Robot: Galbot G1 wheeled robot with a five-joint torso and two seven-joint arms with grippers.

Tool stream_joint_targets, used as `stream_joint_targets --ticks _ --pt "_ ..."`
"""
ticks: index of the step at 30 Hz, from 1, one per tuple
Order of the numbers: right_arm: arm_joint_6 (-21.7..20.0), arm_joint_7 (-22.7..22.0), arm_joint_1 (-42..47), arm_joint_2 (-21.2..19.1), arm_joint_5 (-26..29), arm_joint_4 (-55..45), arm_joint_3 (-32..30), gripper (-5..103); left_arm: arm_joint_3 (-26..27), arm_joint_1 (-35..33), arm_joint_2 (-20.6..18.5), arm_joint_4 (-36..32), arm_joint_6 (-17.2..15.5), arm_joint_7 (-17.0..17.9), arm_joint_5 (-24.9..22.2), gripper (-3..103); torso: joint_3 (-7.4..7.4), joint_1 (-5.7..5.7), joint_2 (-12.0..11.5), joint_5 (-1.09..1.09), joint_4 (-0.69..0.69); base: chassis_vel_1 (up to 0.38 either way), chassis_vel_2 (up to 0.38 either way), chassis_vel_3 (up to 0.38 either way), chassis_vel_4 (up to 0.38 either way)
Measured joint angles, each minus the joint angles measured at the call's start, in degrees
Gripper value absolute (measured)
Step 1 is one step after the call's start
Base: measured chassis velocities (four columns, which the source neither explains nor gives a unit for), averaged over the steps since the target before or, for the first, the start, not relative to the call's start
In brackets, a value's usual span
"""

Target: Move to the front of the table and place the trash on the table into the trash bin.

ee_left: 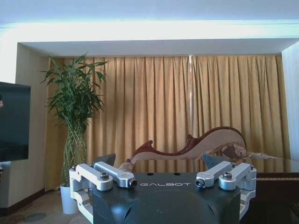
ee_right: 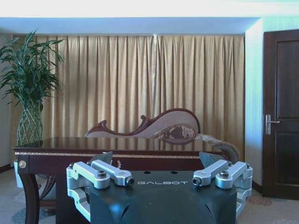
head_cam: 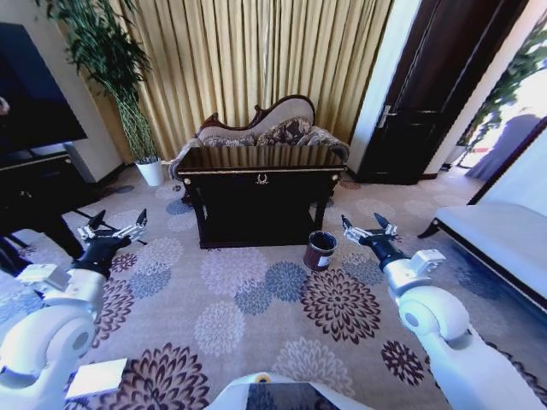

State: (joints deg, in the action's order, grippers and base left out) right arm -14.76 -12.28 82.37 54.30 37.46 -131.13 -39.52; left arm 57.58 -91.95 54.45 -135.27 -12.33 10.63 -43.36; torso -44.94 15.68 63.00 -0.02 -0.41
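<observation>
1. One table sits in the upper middle of your head view: dark, glossy wood with gold trim along the top edge, a gold emblem on the front drawer and a lower shelf. In the right wrist view its top reflects the light and one curved leg shows at the lower left.
2. One trash bin stands on the carpet just right of centre, near the table's front right corner: a small round maroon-brown bucket with a black inside and a pale label on its side.
3. You cannot make out any trash on the tabletop from these views; the surface is too dark and glossy to tell.
4. Two grippers are up in front of you, both with fingers spread apart and holding nothing. Your left gripper hangs over the carpet at the left of the head view, well apart from the table; your right gripper hangs at the right, near the bin but not touching it.
5. One sofa stands behind the table, one potted plant at the upper left, one curtain across the back.
</observation>
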Motion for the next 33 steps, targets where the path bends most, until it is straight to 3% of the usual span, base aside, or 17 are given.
stream_joint_targets --ticks 11,15,17,33 --pt "1.1 0.0 0.3 0.2 -1.4 1.3 0.2 100 -0.3 -0.5 3.2 -1.0 -0.4 -0.2 1.0 100 -0.01 0.04 0.0 0.02 -0.02 0.000 0.000 0.000 0.000" --pt "-1.2 0.0 0.9 0.5 -2.9 0.8 -0.2 100 0.1 -1.3 5.8 -1.9 -2.1 -0.3 1.3 100 -0.01 0.03 0.0 0.00 0.00 0.000 0.000 0.000 0.000" --pt "-2.5 0.0 1.5 0.5 -3.1 0.0 -0.6 100 0.9 -2.1 6.9 -2.1 -2.5 -2.2 1.5 100 -0.01 0.03 0.0 0.01 -0.01 0.000 0.000 0.000 0.000" --pt "-5.2 -0.2 0.8 -0.9 2.5 -3.3 -2.0 100 2.6 -2.6 7.0 -3.9 -3.6 -2.4 1.3 100 -0.01 0.02 0.0 0.01 -0.01 0.000 0.000 0.000 0.000"
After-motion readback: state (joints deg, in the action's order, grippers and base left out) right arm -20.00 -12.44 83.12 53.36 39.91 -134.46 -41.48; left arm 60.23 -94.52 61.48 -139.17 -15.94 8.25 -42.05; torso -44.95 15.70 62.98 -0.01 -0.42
